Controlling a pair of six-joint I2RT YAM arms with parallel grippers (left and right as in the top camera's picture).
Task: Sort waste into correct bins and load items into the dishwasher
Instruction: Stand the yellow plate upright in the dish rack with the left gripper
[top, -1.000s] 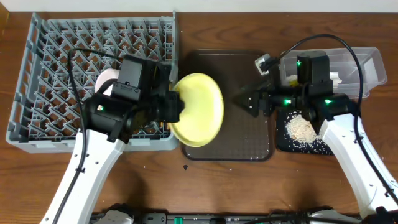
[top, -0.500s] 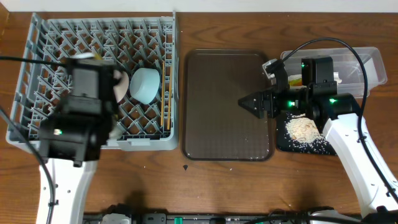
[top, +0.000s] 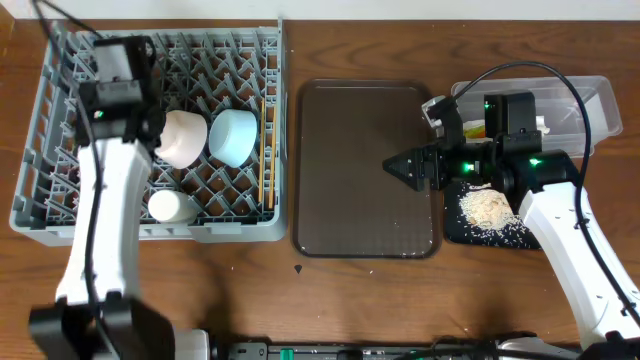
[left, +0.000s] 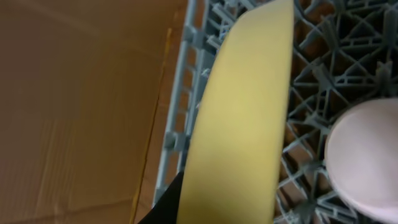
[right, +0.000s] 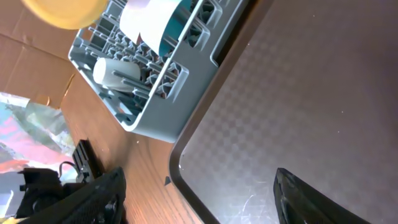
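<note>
My left gripper (left: 186, 205) is shut on the round yellow plate (left: 242, 118) and holds it on edge over the far left part of the grey dish rack (top: 60, 215). In the overhead view the left arm (top: 115, 75) hides the plate. In the rack lie the white bowl (top: 183, 138), the light blue bowl (top: 236, 135), the small white cup (top: 170, 206) and the chopsticks (top: 265, 150). My right gripper (top: 408, 165) is open and empty over the right side of the brown tray (top: 350, 200). Rice scraps (top: 487, 208) lie in the black tray (top: 520, 238). The napkin (top: 540, 125) lies in the clear tub (top: 600, 100).
The right wrist view shows the brown tray (right: 298, 93), the rack's near corner (right: 155, 93) with the cup (right: 115, 73), and the plate (right: 65, 12) at the top left. A small dark crumb (top: 299, 268) lies on the table in front of the tray.
My left arm has carried the yellow plate from the brown tray's left edge across the rack to its far left side. The right arm has barely moved.
</note>
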